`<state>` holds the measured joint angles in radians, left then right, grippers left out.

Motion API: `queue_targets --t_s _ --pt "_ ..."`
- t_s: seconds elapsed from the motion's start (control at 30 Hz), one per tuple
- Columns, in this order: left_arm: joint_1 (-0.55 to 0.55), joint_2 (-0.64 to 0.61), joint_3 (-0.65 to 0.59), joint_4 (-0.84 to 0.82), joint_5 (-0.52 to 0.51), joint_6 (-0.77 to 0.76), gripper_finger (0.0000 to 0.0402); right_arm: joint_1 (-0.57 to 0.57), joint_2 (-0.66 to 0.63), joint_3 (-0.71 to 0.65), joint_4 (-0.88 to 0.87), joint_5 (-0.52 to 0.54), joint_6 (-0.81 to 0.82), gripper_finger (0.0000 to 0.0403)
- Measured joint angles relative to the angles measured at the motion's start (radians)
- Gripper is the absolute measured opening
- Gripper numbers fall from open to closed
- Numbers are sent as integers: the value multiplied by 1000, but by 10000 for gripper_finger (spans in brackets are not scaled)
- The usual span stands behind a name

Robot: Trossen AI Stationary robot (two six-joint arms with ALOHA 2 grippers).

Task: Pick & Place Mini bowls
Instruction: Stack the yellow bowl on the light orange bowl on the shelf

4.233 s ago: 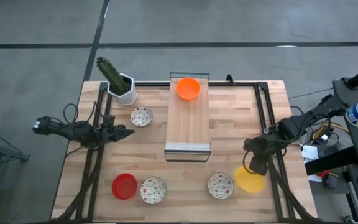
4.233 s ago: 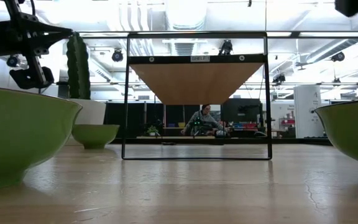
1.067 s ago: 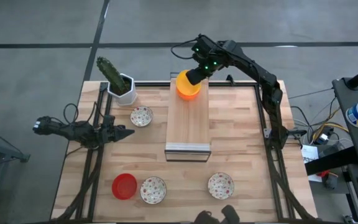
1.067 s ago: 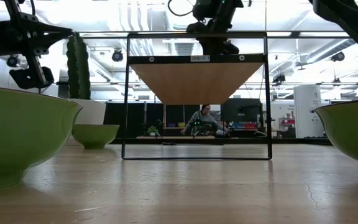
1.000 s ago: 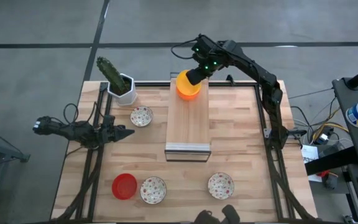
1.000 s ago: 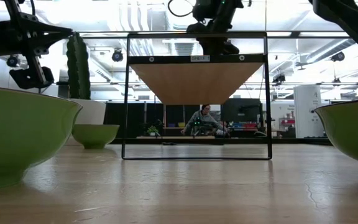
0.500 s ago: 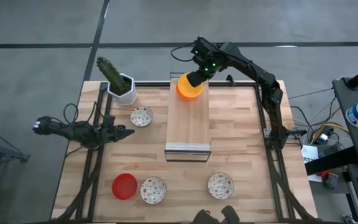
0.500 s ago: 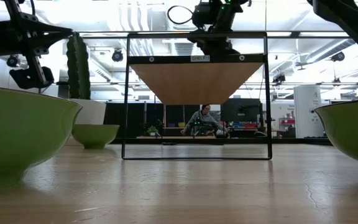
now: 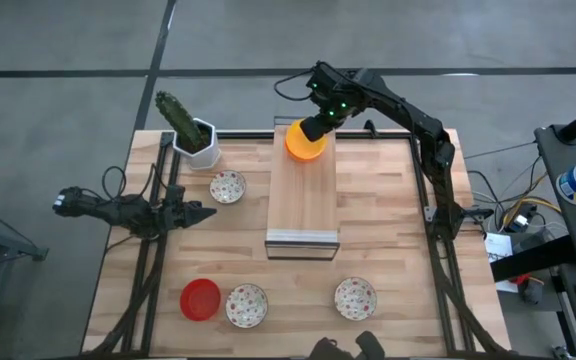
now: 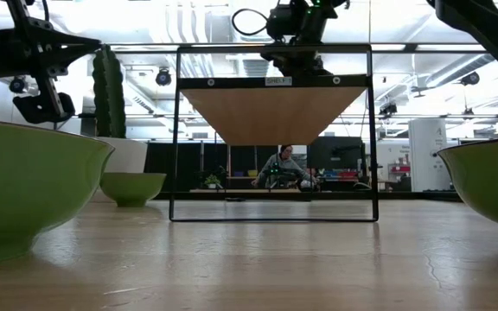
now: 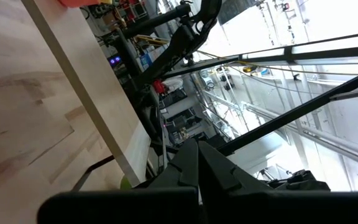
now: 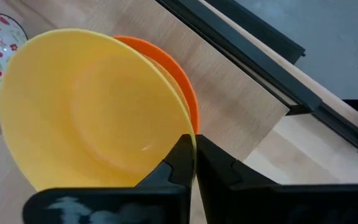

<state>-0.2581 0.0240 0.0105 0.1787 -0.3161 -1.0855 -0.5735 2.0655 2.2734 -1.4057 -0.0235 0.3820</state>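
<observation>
My right gripper is shut on the yellow mini bowl at the far end of the raised wooden platform. The yellow bowl sits tilted over the orange bowl, whose rim shows behind it. The red bowl and two speckled bowls rest on the table near its near edge. A third speckled bowl rests left of the platform. My left gripper is shut and hovers by the table's left side. My right gripper pinches the yellow bowl's rim between its two fingers, one inside the bowl and one outside. The fingers come slanting down from the far right side. The bowl is tilted over the orange bowl; I cannot tell whether the two touch.
A white pot with a green cactus stands at the far left corner. Black frame rails run along the table's sides. In the low view the platform stands on a black frame, and a person sits far behind it.
My right gripper has carried the yellow bowl from the near right of the table to the far end of the platform, and its wrist has turned. The yellow bowl now covers more of the orange bowl than a second ago. The left arm has kept still.
</observation>
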Motion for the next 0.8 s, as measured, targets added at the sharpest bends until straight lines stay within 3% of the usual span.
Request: queue_targets --t_s 0.47,0.63,0.8 --pt "0 0 0 0 0 1 0 0 -24 19 9 -4 -31 127" --pt "1 0 0 0 -2 8 0 0 -26 62 29 -1 -60 127" --pt "1 0 0 -1 -14 9 0 -5 -26 70 59 -42 -64 86"
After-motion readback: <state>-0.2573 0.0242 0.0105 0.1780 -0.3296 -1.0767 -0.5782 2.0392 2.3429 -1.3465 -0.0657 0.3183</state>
